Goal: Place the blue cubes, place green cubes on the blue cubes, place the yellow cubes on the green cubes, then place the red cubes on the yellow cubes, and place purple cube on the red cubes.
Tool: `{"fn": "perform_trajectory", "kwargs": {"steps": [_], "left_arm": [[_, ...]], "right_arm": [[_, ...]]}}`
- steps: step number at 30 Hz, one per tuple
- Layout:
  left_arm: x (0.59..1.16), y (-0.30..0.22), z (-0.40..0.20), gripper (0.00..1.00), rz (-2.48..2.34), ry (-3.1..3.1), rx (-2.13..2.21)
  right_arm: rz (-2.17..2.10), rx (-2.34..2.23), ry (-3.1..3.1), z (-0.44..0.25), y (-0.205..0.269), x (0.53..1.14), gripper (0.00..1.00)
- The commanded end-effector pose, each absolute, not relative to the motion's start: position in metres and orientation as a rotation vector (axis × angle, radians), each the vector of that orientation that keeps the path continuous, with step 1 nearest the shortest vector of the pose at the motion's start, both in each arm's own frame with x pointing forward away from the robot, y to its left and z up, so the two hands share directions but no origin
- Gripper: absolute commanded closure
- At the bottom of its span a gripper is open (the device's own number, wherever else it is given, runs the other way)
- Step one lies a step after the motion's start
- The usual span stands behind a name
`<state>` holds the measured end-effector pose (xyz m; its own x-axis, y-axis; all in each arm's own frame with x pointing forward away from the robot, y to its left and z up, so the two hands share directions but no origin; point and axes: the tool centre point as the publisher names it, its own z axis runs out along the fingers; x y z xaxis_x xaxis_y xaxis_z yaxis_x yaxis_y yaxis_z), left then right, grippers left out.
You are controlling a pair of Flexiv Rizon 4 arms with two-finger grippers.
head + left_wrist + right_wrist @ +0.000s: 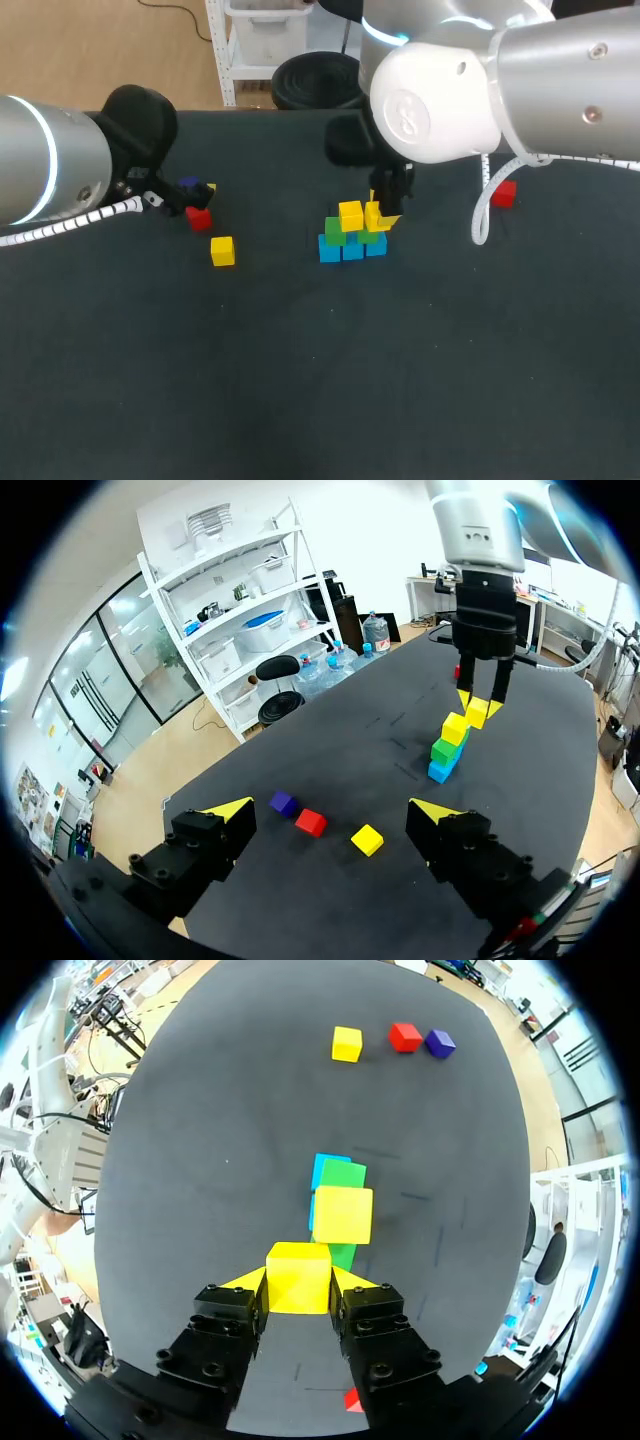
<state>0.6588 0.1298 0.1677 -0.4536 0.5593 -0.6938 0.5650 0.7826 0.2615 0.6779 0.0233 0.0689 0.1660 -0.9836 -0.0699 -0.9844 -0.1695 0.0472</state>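
A row of blue cubes (352, 251) lies mid-table with green cubes (335, 232) on top. One yellow cube (350, 214) sits across both green cubes. My right gripper (384, 207) hangs just above the right green cube, shut on a second yellow cube (298, 1278). From the right wrist, the placed yellow cube (343, 1214) is just ahead of the held one. My left gripper (330, 810) stands open and empty at the left. Ahead of it lie a purple cube (284, 803), a red cube (311, 822) and a loose yellow cube (367, 839).
Another red cube (504, 193) lies at the right, beside my right arm's white cable (483, 215). The dark table (320, 380) stretches bare toward the front edge.
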Motion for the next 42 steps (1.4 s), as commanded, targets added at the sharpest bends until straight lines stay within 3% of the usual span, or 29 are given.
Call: {"fn": "perform_trajectory", "kwargs": {"steps": [1, 42], "left_arm": [[0.659, 0.129, 0.167, 0.00, -0.007, 2.148, 0.828], [0.659, 0.129, 0.167, 0.00, -0.007, 2.148, 0.828]], "right_arm": [[0.135, -2.388, 2.023, 0.067, 0.022, 0.680, 1.00], [0.134, -2.384, 2.029, 0.058, 0.026, 0.699, 1.00]]}}
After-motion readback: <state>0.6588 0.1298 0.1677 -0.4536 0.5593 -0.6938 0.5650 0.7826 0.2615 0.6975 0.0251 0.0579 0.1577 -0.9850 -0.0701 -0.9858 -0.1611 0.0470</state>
